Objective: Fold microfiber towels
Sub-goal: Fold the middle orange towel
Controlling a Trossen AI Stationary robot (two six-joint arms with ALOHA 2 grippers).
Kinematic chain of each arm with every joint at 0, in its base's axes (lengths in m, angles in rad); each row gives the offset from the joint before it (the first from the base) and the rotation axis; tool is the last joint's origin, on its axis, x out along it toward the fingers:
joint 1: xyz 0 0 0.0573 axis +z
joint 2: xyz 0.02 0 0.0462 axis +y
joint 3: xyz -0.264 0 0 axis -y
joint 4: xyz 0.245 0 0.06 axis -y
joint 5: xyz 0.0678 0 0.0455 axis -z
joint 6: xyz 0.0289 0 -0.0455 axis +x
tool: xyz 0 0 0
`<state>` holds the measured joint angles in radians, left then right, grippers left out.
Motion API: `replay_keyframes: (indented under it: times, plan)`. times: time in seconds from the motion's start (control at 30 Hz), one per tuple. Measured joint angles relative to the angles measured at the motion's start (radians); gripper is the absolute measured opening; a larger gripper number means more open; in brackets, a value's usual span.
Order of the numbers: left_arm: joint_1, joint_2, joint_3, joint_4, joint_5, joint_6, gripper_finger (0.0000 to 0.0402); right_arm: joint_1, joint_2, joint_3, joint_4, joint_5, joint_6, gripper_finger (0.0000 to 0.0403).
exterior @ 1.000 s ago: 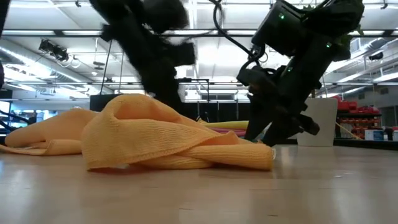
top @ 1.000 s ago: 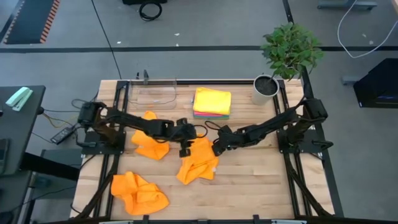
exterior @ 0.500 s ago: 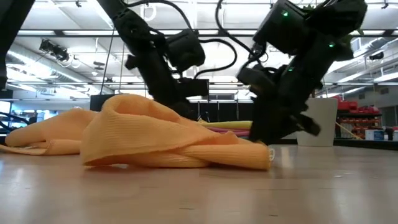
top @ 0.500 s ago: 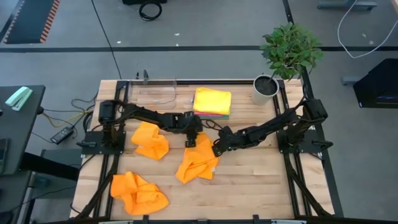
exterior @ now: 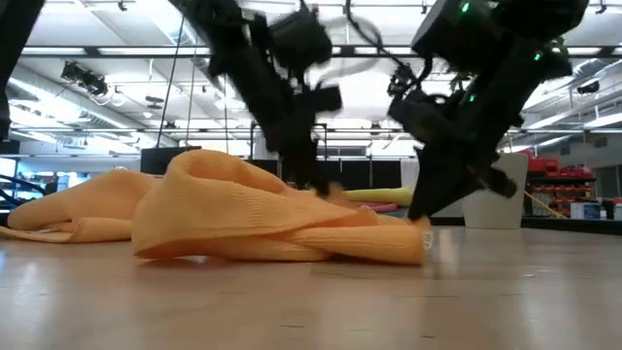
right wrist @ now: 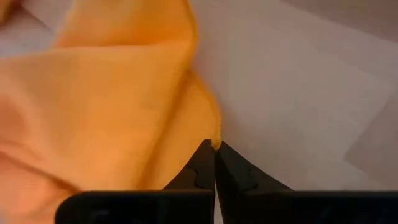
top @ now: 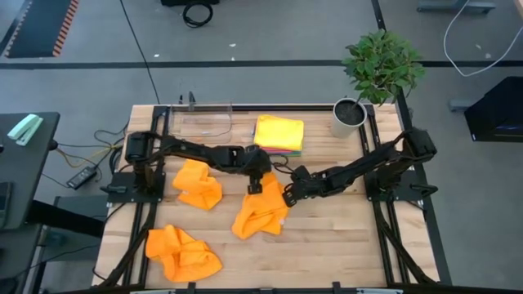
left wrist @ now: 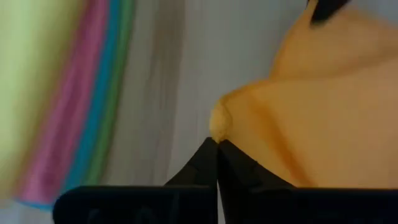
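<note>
A crumpled orange towel [top: 260, 214] lies at the middle of the wooden bench [top: 343, 245]. The left end effector [top: 254, 187] pinches its far edge, fingers together on a fold of cloth. The right end effector [top: 288, 196] is clamped on the towel's right-hand corner. Two more orange towels [top: 198, 184] lie bunched to the left, and a folded stack [top: 279, 134] topped in yellow sits at the far side beside a clear tray [top: 203, 121].

Low view: both arms are motion-blurred, and the left gripper [exterior: 309, 180] tip is hidden behind the orange towel [exterior: 262, 219]. Left wrist view: the towel stack [left wrist: 68, 99] is blurred and cut off at the frame edge. Right wrist view: the orange towel is cut off at two edges.
</note>
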<state>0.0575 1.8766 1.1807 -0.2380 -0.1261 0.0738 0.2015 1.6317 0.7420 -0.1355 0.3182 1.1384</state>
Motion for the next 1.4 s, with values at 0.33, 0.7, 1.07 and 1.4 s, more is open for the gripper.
replay_keyframes:
  times: [0.33, 0.7, 1.07, 1.4]
  plan:
    - [-0.073, -0.322, 0.125, -0.282, 0.0, 0.063, 0.0003, 0.148, -0.368, 0.005, -0.385, 0.206, 0.117, 0.0003]
    - [-0.072, -0.676, 0.135, -0.553, 0.034, 0.012, 0.0003, 0.207, -0.78, 0.058, -0.732, 0.366, 0.045, 0.0003]
    - [0.081, -0.753, 0.134, -0.468, -0.054, -0.062, 0.0002, 0.052, -0.8, 0.439, -0.818, 0.343, -0.792, 0.0002]
    - [0.03, -0.759, 0.057, -0.449, 0.105, -0.095, 0.0002, 0.096, -0.723, 0.511, -1.013, 0.014, -0.791, 0.0002]
